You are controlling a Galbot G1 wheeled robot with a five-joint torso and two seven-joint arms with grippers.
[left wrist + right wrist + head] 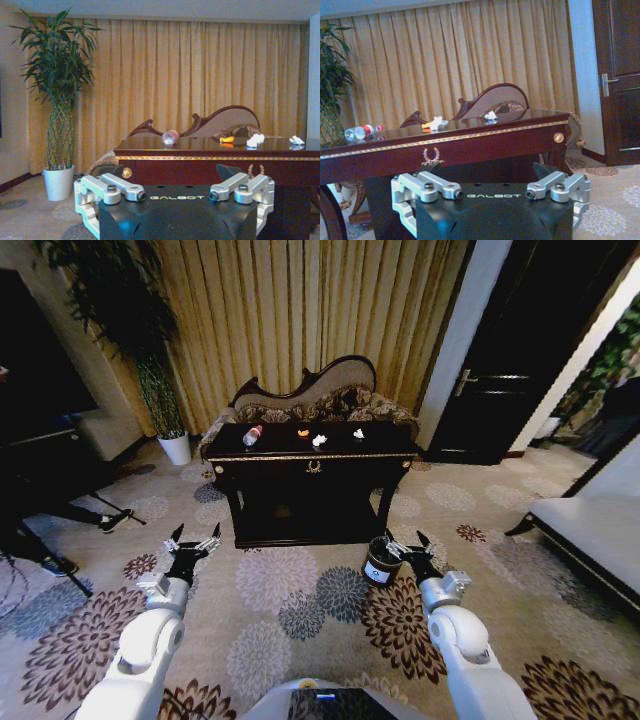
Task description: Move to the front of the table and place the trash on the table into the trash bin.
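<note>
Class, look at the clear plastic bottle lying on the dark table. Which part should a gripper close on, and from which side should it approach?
Probably the middle of the bottle, around the body near its red label. It lies on its side near the left end of the table, so coming down from above with the fingers across its width seems best. The left gripper is on that side, open but not yet near.

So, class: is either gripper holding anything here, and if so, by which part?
Nothing is held. The left gripper and right gripper are both open and empty, short of the table.
</note>
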